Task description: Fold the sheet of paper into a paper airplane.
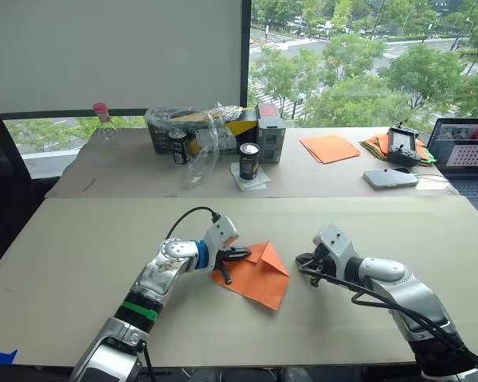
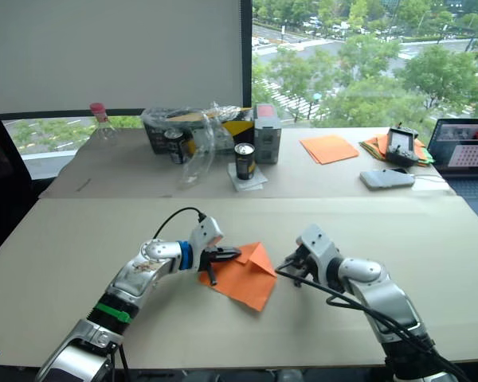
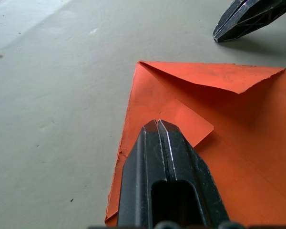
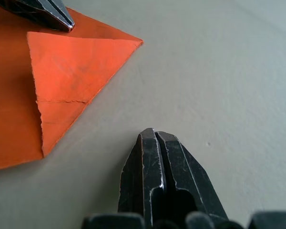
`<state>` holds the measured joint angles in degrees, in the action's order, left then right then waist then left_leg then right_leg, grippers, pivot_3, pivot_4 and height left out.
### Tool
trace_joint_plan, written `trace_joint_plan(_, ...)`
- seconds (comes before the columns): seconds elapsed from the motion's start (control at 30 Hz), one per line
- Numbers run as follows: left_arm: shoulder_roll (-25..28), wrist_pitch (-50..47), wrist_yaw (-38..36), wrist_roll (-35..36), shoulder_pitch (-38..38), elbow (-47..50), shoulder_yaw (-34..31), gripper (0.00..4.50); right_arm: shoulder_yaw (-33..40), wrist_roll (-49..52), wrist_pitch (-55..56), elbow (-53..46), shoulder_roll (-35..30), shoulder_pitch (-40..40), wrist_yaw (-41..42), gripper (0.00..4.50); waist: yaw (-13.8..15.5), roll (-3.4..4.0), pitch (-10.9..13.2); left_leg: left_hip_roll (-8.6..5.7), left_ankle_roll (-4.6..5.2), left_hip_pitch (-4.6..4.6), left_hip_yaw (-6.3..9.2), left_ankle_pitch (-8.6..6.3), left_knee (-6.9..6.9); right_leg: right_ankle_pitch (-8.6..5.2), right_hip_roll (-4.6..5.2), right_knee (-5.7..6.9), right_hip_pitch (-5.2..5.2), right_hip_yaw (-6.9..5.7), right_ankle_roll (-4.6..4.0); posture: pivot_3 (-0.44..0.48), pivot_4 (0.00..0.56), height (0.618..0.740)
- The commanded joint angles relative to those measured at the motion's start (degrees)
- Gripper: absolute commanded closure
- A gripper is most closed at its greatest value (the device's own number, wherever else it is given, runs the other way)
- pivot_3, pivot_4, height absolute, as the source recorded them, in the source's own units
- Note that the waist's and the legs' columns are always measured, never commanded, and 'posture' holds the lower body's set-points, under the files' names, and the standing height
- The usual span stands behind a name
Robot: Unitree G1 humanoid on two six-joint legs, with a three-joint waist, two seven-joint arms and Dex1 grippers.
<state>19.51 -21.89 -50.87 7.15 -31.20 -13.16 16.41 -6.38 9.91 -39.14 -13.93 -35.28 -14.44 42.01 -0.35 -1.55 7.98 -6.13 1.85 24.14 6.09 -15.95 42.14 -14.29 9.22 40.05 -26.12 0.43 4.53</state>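
The sheet of paper (image 1: 259,280), bright orange, lies flat on the near table between my two arms. One corner is folded over into a triangular flap (image 4: 71,62), and a small flap (image 3: 188,121) lies just beyond my left fingertips. My left gripper (image 1: 243,255) is shut, its tip over the sheet's left part; I cannot tell whether it touches the paper. The right gripper (image 1: 304,261) is also shut and empty, over bare table a short way right of the sheet's folded corner. The left wrist view also shows the right gripper (image 3: 248,16).
On the far table stand a black can (image 1: 249,161) on a napkin, a box with clear plastic wrap (image 1: 199,131), smooth orange sheets (image 1: 329,148), a mixed-colour paper pile (image 1: 376,145), a controller (image 1: 403,146) and a laptop (image 1: 470,151). A seam (image 1: 223,197) divides the two tables.
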Motion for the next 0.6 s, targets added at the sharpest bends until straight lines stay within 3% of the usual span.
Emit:
trace_joint_plan(0.03, 0.0, -0.7, -0.1, -1.1, 0.7, -1.4, 0.9, 4.49, -2.3, 2.3, -0.7, -1.8, 0.4, 1.7, 2.6, 4.5, 0.0, 0.0, 0.0, 0.0, 0.0, 0.0, 0.0, 0.0, -0.01, 0.0, 0.01, -0.01, 0.0, 0.0, 0.0, 0.0, 0.15, 0.67)
trace_joint_plan(0.37, -0.9, -1.1, 1.4, -1.0, 0.9, -1.4, 0.3, 4.49, -4.7, 3.3, 1.1, -2.8, 2.0, 1.9, 4.3, 4.5, 0.0, -0.01, 0.0, 0.01, 0.0, -0.01, 0.01, 0.0, 0.01, 0.0, -0.01, 0.0, 0.0, 0.0, 0.0, 0.0, 0.15, 0.67)
trace_joint_plan(0.6, -2.8, -1.8, 2.6, -0.5, 0.2, -1.6, -0.5, 4.49, -0.9, 7.2, 0.4, -3.0, 4.7, 1.3, 3.6, 4.5, 0.1, -0.02, 0.0, 0.0, 0.0, 0.0, 0.01, 0.0, 0.01, 0.0, 0.0, 0.0, -0.01, 0.0, 0.0, 0.0, 0.15, 0.67)
